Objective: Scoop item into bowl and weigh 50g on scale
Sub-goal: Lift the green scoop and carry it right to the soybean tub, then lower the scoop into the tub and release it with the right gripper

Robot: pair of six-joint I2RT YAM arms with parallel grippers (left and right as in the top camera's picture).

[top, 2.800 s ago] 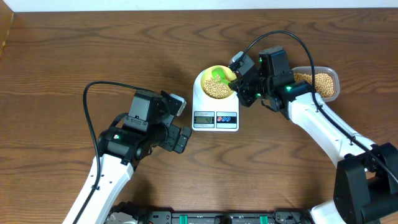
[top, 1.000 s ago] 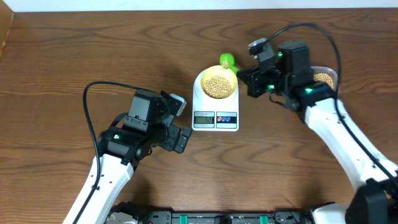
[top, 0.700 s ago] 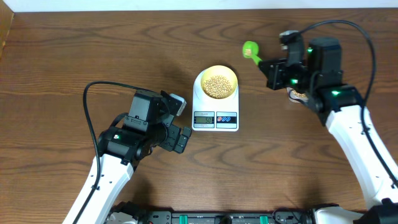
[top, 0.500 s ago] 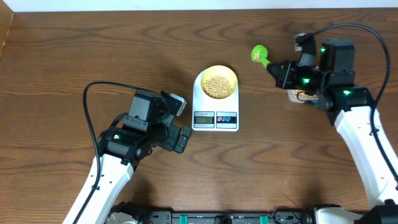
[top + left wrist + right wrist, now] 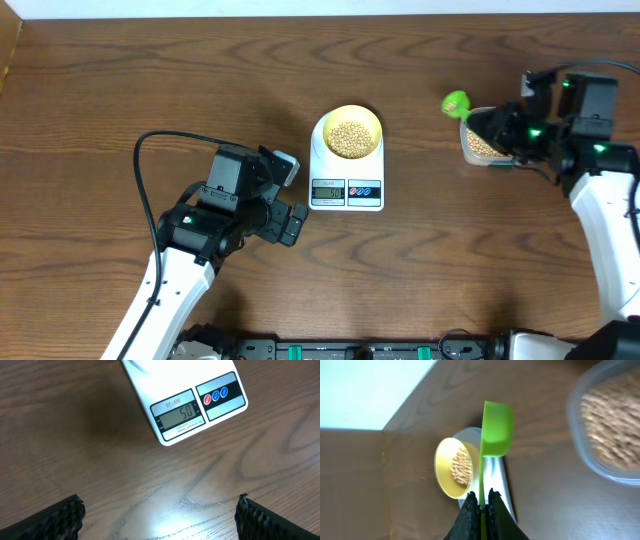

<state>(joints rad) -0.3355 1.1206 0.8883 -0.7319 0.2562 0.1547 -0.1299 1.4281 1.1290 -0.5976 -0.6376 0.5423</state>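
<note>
R gripper (image 5: 481, 505): clenched on green scoop (image 5: 496, 427).
L gripper (image 5: 160, 517): released, empty.
Next: we lay scoop down well away fr. scale (image 5: 347, 190), no bump.

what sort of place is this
Probably a robotics test bench, not a kitchen: a left arm and right arm over a wooden table with a scale and bowl.
</note>
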